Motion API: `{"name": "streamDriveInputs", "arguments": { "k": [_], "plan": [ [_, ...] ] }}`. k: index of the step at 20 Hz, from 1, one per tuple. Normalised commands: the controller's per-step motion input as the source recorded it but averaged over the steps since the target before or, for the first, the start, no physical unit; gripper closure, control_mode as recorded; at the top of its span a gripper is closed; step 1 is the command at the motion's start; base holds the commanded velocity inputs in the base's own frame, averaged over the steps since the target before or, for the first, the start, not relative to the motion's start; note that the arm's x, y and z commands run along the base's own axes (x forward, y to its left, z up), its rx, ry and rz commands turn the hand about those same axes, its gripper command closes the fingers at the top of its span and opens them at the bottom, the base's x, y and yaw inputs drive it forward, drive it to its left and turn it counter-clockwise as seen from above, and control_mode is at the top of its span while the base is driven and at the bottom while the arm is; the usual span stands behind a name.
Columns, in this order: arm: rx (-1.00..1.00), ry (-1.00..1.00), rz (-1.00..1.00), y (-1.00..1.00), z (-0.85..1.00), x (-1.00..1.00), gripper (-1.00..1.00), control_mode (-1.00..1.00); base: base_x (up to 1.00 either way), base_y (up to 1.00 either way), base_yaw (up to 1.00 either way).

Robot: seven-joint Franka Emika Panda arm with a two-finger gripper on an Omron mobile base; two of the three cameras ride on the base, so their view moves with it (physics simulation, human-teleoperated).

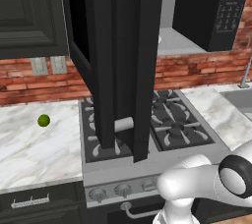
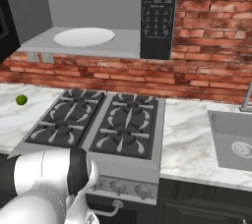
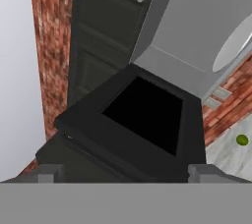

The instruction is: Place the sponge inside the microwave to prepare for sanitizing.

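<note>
black boxy microwave [image 2: 158,14], pale round plate [image 2: 83,37]

matt black microwave [image 2: 158,14], veined marble counter [image 2: 197,134], rough red brick wall [image 2: 211,36]

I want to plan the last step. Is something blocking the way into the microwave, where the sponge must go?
Nothing visible blocks it. The microwave door is swung wide open, and its grey inside holds only the pale round plate. I cannot find the sponge in these pictures, and the open gripper holds nothing.
</note>
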Motion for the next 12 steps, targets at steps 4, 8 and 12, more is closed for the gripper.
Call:
{"name": "streamDriveInputs", "arguments": {
  "k": [4, 8, 12],
  "plan": [
    [0.00, 0.09, 0.00, -0.37, 0.09, 0.27, -1.00, -1.00, 0.00, 0.00, 0.00],
    [-0.04, 0.21, -0.08, -0.38, 0.00, 0.49, -1.00, -1.00, 0.00, 0.00, 0.00],
    [-0.20, 0.35, -0.23, -0.25, -0.21, 0.65, -1.00, -1.00, 0.00, 0.00, 0.00]
  ]
}}
